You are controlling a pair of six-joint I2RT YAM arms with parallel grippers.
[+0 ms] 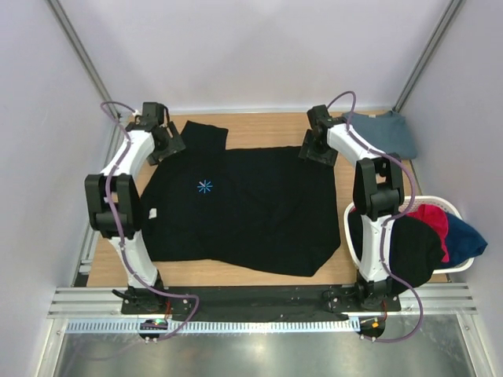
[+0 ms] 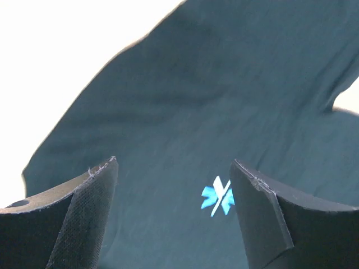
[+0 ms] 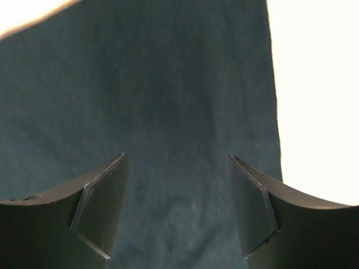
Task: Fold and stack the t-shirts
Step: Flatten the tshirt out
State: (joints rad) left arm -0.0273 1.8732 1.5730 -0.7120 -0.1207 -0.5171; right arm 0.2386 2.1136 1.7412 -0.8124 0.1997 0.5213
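Observation:
A large black t-shirt (image 1: 251, 208) lies spread on the wooden table, its light-blue starburst mark (image 1: 205, 186) facing up. My left gripper (image 1: 168, 146) is open and empty over the shirt's far left sleeve; in the left wrist view the starburst (image 2: 217, 196) shows between the open fingers. My right gripper (image 1: 316, 152) is open and empty over the shirt's far right edge; the right wrist view shows dark cloth (image 3: 168, 112) below the gripper (image 3: 176, 185). A slate-blue t-shirt (image 1: 385, 130) lies folded at the far right corner.
A white basket (image 1: 452, 206) at the near right holds black (image 1: 405, 247), magenta-red (image 1: 434, 224) and blue (image 1: 465, 239) shirts. White walls enclose the table (image 1: 259, 126) on three sides. An aluminium rail (image 1: 259, 302) runs along the near edge.

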